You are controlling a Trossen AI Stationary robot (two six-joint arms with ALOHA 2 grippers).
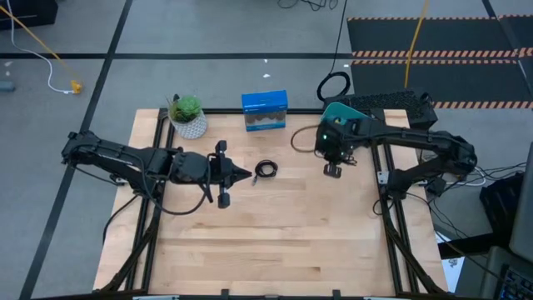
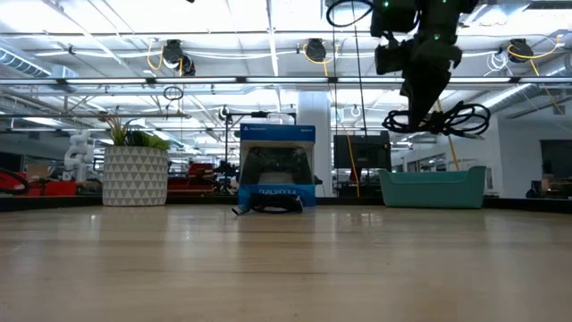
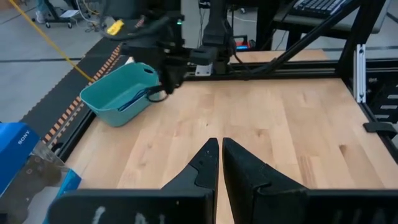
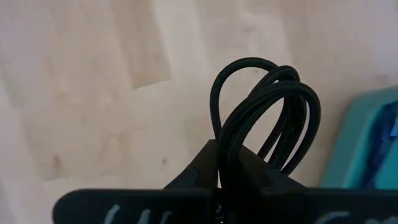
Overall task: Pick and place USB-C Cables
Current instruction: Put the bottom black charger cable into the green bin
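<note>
My right gripper hangs high over the table's far right part, beside the teal bin, and is shut on the long loose black USB-C cable bundle. The tight round black coil lies flat on the wood in front of the blue box. My left gripper is shut and held level just left of that coil, touching nothing. Something blue shows inside the bin; I cannot tell whether it is the blue-purple cable. My right gripper pinches several strands of the black bundle between its two fingers, which point down from above and lie across the strands. The loops stick out past the fingertips. The whole bundle is lifted clear and hangs beside the fingers, well above the table.
A blue controller box and a potted plant stand along the far edge. A big black cable loop and a keyboard lie beyond the far right corner. Bare wood fills the near half of the table.
</note>
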